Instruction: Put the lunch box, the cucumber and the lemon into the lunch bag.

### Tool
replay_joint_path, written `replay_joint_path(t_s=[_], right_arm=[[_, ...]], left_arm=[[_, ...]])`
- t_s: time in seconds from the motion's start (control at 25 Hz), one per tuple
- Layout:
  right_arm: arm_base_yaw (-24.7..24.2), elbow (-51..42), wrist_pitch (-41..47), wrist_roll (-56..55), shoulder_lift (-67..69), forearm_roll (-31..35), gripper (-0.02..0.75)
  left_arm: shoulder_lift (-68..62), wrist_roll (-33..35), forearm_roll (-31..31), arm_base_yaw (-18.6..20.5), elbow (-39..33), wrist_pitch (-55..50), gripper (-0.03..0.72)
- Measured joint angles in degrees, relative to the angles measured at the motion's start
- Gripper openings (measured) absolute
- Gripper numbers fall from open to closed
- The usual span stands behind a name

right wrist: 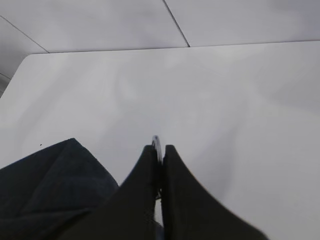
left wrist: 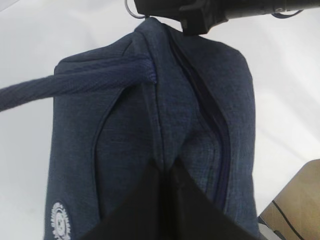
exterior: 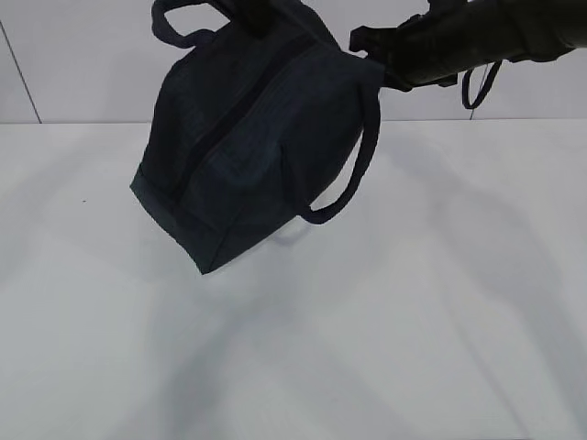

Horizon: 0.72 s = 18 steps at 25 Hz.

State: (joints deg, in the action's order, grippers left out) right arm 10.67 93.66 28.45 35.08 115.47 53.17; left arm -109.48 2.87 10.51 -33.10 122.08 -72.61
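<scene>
The dark navy lunch bag hangs tilted above the white table, one loop handle dangling. Its zipper looks shut. My left gripper is shut on a fold of the bag's fabric beside the zipper; in the exterior view it is at the bag's top. My right gripper is shut on the metal ring pull at the bag's far end; it also shows in the exterior view. The round white logo shows on the bag's side. The lunch box, cucumber and lemon are out of view.
The white table lies under the bag, with a pale wall behind. A tan wooden surface with a dark cable shows at the lower right of the left wrist view. The table's far left corner shows in the right wrist view.
</scene>
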Motion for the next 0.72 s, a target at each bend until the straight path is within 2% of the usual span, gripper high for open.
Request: replay_joint_path(t_s=[0.12, 0.2, 0.28, 0.4, 0.48, 0.72], right_arm=[[0.00, 0.00, 0.76, 0.32, 0.00, 0.58, 0.015], [-0.31, 0.00, 1.14, 1.56, 0.00, 1.70, 0.063], [-0.73, 0.00, 1.24, 2.81, 0.00, 2.41, 0.148], [-1.49, 0.00, 1.25, 3.79, -0.13, 4.22, 0.331], [-1.99, -0.11, 1.38, 3.88, -1.27, 4.46, 0.413], [-5.82, -0.11, 1.38, 4.01, -8.18, 4.81, 0.452]], left_arm=[[0.00, 0.10, 0.10, 0.00, 0.00, -0.22, -0.007], [0.00, 0.11, 0.32, 0.00, 0.00, -0.34, -0.007], [0.22, 0.11, 0.73, 0.00, 0.00, -0.94, -0.007], [0.20, 0.11, 1.07, 0.00, 0.00, -0.95, -0.007], [0.20, 0.11, 1.29, 0.00, 0.00, -0.95, -0.007], [-1.48, 0.11, 4.12, 0.00, 0.00, -0.95, -0.007]])
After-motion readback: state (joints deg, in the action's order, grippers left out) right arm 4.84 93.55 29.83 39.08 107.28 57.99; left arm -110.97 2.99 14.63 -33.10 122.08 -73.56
